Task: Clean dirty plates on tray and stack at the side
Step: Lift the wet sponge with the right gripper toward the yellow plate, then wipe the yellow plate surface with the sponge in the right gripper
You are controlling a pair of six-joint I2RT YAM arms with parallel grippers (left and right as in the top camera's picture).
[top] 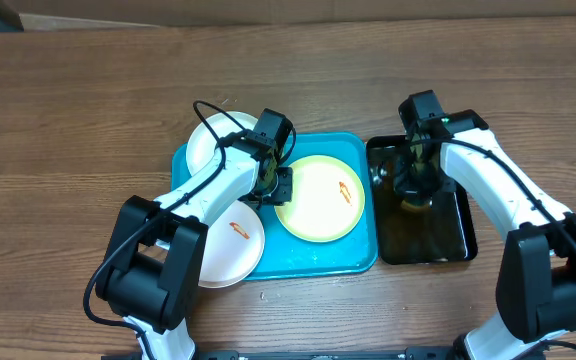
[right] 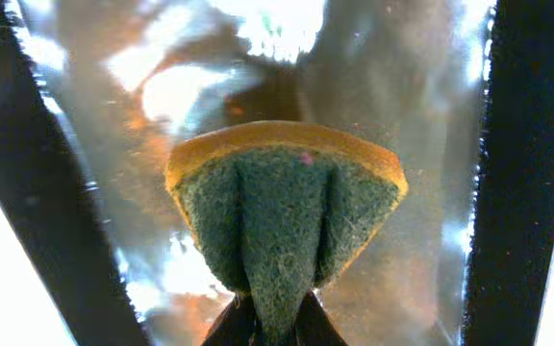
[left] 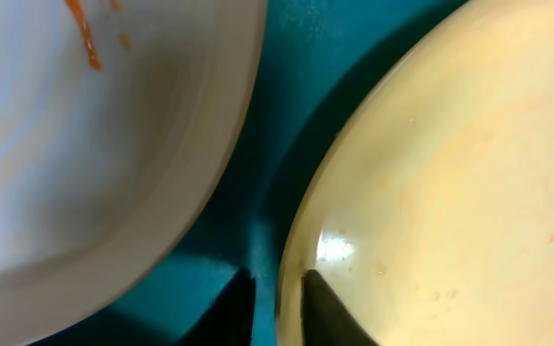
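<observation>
Your right pincer [right: 269, 325] holds the sponge [right: 282, 216]; your left pincer [top: 280, 187] is at the yellow plate [top: 318, 205].
Your right pincer is shut tight on the folded sponge, down in the black tub [top: 440, 236]. Your left pincer is nearly closed, with a finger on each side of the yellow plate's rim; you cannot tell if it grips. That plate lies on the blue tray [top: 340, 256]. The smeared white plate [top: 230, 242] hangs over the tray's near edge, and the other white plate [top: 208, 140] over its far edge.
</observation>
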